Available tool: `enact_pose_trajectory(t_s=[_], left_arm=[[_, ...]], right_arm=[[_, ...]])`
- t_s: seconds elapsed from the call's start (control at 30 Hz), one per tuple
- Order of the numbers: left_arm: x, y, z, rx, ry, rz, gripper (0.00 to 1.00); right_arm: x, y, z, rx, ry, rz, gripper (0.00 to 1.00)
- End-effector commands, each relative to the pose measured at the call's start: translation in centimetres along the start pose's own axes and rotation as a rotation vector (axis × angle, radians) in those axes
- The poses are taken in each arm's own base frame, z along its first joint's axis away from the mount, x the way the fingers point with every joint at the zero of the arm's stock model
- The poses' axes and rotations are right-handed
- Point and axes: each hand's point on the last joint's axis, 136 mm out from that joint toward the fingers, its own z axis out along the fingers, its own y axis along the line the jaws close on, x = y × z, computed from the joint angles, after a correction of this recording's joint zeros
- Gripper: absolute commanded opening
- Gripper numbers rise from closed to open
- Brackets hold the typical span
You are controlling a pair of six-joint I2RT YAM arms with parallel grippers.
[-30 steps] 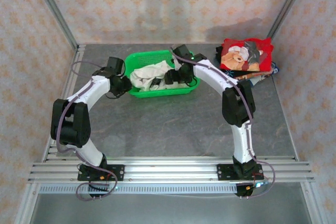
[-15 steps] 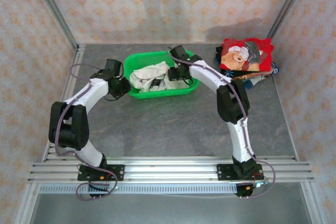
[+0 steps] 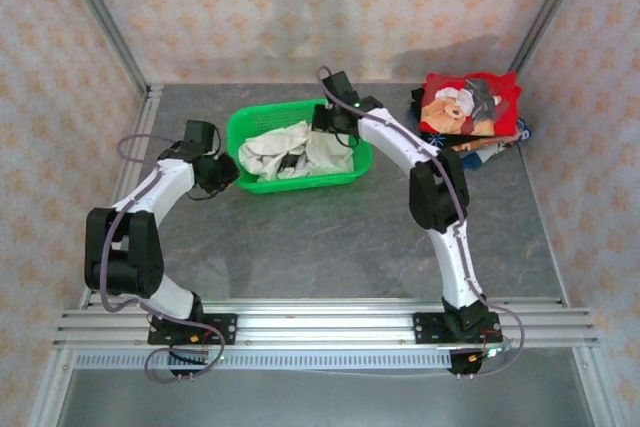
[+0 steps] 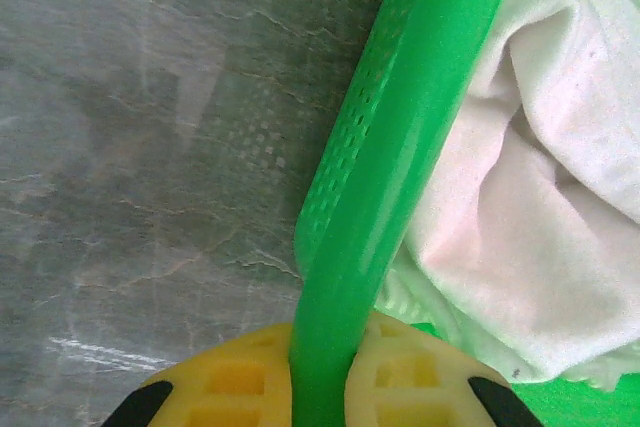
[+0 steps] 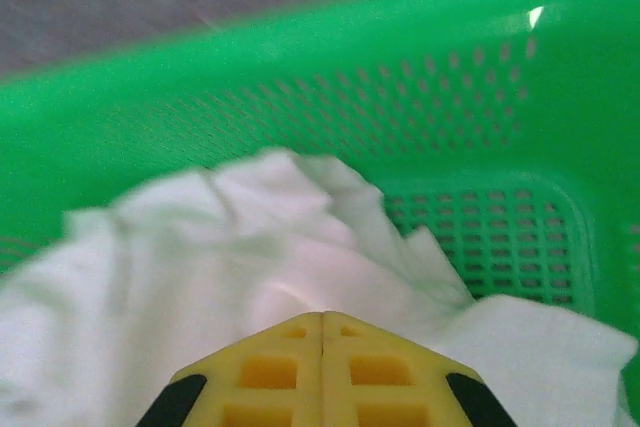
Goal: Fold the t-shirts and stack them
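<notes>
Up close, the left gripper (image 4: 325, 392) has its yellow fingers (image 4: 235, 387) clamped on the rim of the green mesh basket (image 4: 400, 147), one pad on either side of the wall, at the basket's left end. Just inside that rim lies the off-white shirt (image 4: 540, 207), crumpled, with a few small dark specks. Outside the rim is the bare grey table (image 4: 120, 147).

The right gripper (image 5: 322, 332) is inside the basket with its two pads pressed flat together and its tips against the bunched white cloth. Whether a fold is caught between them I cannot tell. Beyond those tips the cloth heaps up over the perforated floor, with the far wall of the basket behind it.

From above, the left arm reaches in from the left and the right arm bends over the far rim from the right. The basket stands toward the back of the table, left of centre.

Well apart, in the far right corner, sits the stack of folded shirts (image 3: 480, 144), with the red teddy-bear shirt (image 3: 468, 102) on top.
</notes>
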Motion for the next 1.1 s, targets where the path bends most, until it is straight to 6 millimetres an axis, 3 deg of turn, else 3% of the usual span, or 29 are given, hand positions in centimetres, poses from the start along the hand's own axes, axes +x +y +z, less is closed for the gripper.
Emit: enact_pose_trajectory(t_s=[0.0,0.1,0.23,0.3,0.33,0.43,0.53,0.63,0.73,0.83,0.93,1.07], left_arm=[[-1.3,2.0,-1.3,-0.016,-0.049,-0.146,0.0],[-2.6,3.3,-2.0,-0.023,-0.092,-0.23,0.0],[-4.7,5.2,-2.9,-0.037,-0.156,-0.34,0.0],[-5.8,4.9,-3.6,-0.013,-0.184,-0.34,0.0],[-6.1,4.7,-3.8,-0.008,-0.19,-0.326,0.0],[-6.4,3.4,-3.8,0.034,-0.176,-0.288,0.0],[-5.3,2.0,-3.6,0.029,-0.146,-0.18,0.0],[-3.0,0.7,-2.8,0.045,-0.091,-0.087,0.0],[-0.4,0.4,-2.0,0.046,-0.037,-0.037,0.0],[1.7,0.6,-1.5,0.045,-0.002,-0.011,0.0],[3.5,0.9,-1.3,0.041,0.022,-0.005,0.0],[4.7,1.0,-1.2,0.056,0.029,-0.03,0.0]], right_arm=[[-10.4,9.6,-13.9,-0.344,-0.316,0.081,0.0],[-13.7,12.9,-22.5,-0.488,-0.437,0.102,0.0],[-16.4,15.5,-33.8,-0.635,-0.601,0.095,0.0],[-16.7,15.7,-37.7,-0.644,-0.654,0.065,0.0],[-16.6,15.6,-38.2,-0.632,-0.65,0.041,0.0],[-15.0,14.5,-33.9,-0.58,-0.468,0.032,0.03],[-11.0,14.5,-25.6,-0.534,-0.218,-0.006,0.5],[-7.0,13.0,-18.2,-0.376,-0.084,-0.101,0.75],[-3.7,9.8,-11.7,-0.216,0.038,-0.118,0.8],[-0.9,7.6,-6.9,-0.144,0.142,-0.112,0.82],[1.8,6.4,-3.4,-0.115,0.229,-0.092,0.83],[5.5,5.1,-0.6,-0.077,0.338,-0.063,0.83]])
